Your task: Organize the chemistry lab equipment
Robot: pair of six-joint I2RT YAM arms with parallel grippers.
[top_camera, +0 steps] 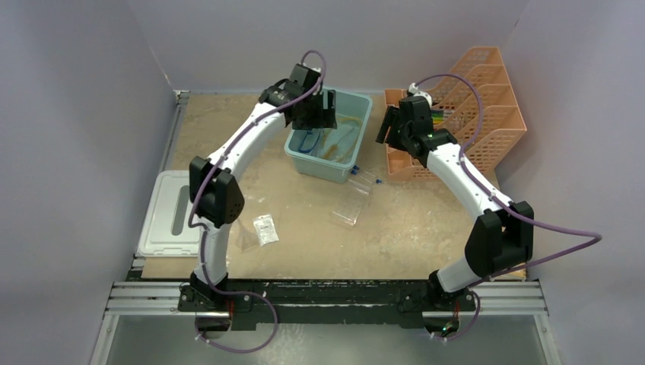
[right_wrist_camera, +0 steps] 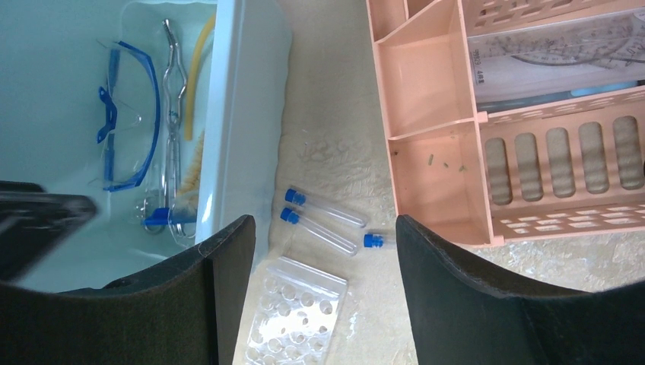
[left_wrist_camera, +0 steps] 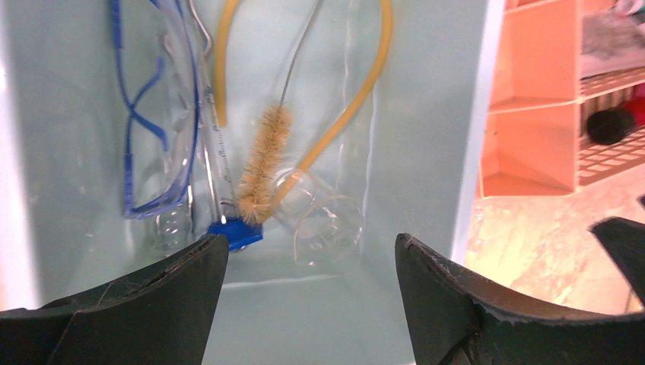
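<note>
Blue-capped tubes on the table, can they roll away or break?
Maybe. The blue-capped tubes are round and lie loose beside the bin, so a nudge from the open right gripper above them could roll them. The clear rack next to them is hard to see and might get knocked. In the bin, small glass flasks sit under the open left gripper; pushing down there could crack them.

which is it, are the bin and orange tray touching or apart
Apart. The right wrist view shows a strip of bare table between the bin wall and the orange tray, with tubes lying in that gap.
</note>
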